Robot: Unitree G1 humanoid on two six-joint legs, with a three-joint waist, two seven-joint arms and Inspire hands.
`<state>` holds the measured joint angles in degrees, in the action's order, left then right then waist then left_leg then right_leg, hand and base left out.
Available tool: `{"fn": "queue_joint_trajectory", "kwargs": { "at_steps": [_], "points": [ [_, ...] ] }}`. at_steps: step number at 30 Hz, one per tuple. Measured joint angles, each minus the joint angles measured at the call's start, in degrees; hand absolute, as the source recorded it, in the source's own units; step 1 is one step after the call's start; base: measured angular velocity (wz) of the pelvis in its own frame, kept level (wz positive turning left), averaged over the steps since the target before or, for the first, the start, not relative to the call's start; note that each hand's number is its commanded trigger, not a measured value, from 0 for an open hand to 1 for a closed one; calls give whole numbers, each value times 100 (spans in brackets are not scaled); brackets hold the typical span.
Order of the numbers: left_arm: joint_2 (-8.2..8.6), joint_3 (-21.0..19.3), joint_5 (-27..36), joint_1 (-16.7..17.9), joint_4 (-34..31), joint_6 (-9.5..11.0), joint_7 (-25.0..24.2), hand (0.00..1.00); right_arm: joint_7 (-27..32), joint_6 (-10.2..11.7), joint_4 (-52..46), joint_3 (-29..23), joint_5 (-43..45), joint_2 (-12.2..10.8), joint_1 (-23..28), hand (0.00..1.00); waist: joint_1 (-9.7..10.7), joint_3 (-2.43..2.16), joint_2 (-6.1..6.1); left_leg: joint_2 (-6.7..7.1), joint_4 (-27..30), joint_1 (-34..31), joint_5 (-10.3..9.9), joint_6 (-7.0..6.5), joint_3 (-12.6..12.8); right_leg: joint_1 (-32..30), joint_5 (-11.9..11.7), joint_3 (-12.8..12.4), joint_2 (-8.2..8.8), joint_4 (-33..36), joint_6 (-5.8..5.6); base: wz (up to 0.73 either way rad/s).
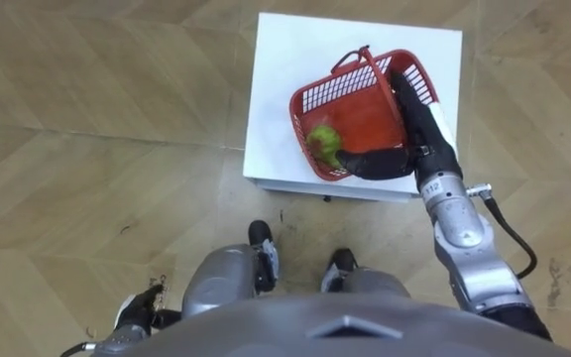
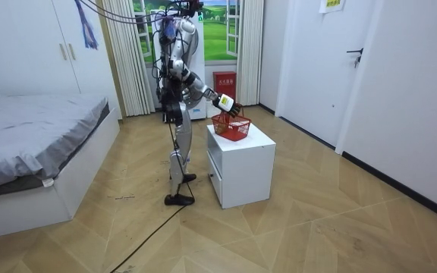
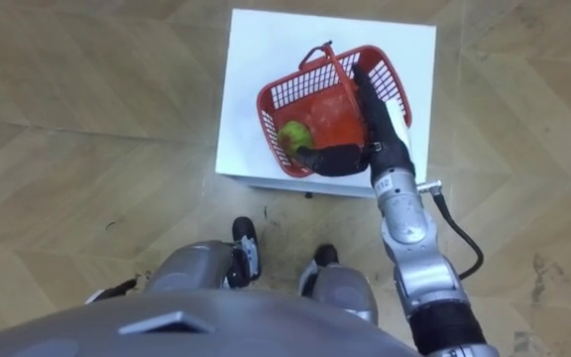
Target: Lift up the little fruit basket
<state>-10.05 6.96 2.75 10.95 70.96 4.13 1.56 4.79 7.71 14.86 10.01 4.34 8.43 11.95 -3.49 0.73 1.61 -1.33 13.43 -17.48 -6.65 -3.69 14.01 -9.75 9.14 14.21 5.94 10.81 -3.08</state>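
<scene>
**Desk:** Where is the right hand [image 1: 405,124]?

**Photographer:** Centre right of the left eye view, reaching into the red fruit basket [image 1: 330,94]. It is spread wide, with the fingers straight along the basket's right side and the thumb lying across the lower rim. It appears to close on nothing. The handle [image 1: 376,71] arcs just beside the fingers and is probably the part to take.

**Desk:** And the basket?

**Photographer:** It sits on top of a white cabinet [image 1: 285,59], upper centre. The robot stands right up against the cabinet, so the basket is within arm's reach.

**Desk:** Counts?

**Photographer:** One basket, one green fruit [image 1: 325,142] inside it, and one cabinet. The left hand [image 1: 142,309] hangs at lower left, and I cannot tell its state.
</scene>
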Motion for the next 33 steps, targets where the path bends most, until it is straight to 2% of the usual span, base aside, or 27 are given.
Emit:
{"fn": "queue_joint_trajectory", "kwargs": {
  "at_steps": [4, 7, 12, 15, 17, 22, 24, 26, 29, 33],
  "points": [
    [0, 1, 0, 13, -15, -1, 5, 0, 46, 11, -162, -5, -233, 4, 9, 0, 12, 1, 4, -4, -17, 122, -10, 11, 7, 106, 0, 4, -2, -3, 0, 0],
    [0, -1, -89, 15, -9, -2, 10, 0, 103, 101, -377, -5, -295, 9, 18, 0, 24, -4, 18, -3, -69, 252, -10, 13, 47, 186, 0, -5, 1, -1, 0, -7],
    [1, -126, -368, 36, 0, -20, 25, 0, 312, 115, -1112, -156, 119, 12, 78, 0, 92, -23, 49, -1, -119, 435, -23, 25, 97, 328, 0, 5, 6, -5, 0, -6],
    [5, -154, -366, 36, -8, -49, 40, 0, 638, 260, -1321, -290, 297, 20, 90, 0, 153, -28, 50, -10, -117, 605, -62, 38, 145, 469, 0, -16, 4, -22, 0, -10],
    [18, -172, -349, 31, -41, -47, 64, 0, 810, 343, -1418, -340, 363, 26, 211, 0, 192, -40, 13, -10, -123, 726, -95, 45, 177, 553, 0, -94, 3, -17, 0, -15],
    [23, -171, -333, 13, -186, -69, 160, 0, 971, 348, -1392, -397, 138, 68, 433, 0, 361, -37, -33, 10, -262, 1006, -106, 47, 297, 705, 0, -307, 1, -19, 0, -17],
    [11, -273, -379, 32, -200, -107, 167, 0, 1020, 404, -1174, -494, 151, 55, 549, 0, 479, -41, -40, 11, -276, 1089, -115, 58, 307, 775, 0, -308, 1, -26, 0, -7],
    [12, -414, -451, 114, -330, -108, 165, 0, 1098, 414, -954, -633, 204, 53, 763, 0, 512, -54, -56, 11, -281, 1142, -134, 61, 317, 811, 0, -309, 1, -21, -1, 0],
    [21, -622, -449, 296, -672, -101, 195, 0, 1290, 458, -98, -831, 224, 46, 1055, 0, 617, -63, -85, 20, -318, 1270, -153, 60, 318, 923, 0, -308, 6, -22, -1, 0],
    [39, -729, -222, 378, -877, 55, 337, 0, 1684, 481, 1292, -1046, 205, 62, 1384, 0, 627, -67, -115, 27, -423, 1475, -161, 72, 409, 1037, 2, -299, 8, -26, -3, -13]
  ]
}}
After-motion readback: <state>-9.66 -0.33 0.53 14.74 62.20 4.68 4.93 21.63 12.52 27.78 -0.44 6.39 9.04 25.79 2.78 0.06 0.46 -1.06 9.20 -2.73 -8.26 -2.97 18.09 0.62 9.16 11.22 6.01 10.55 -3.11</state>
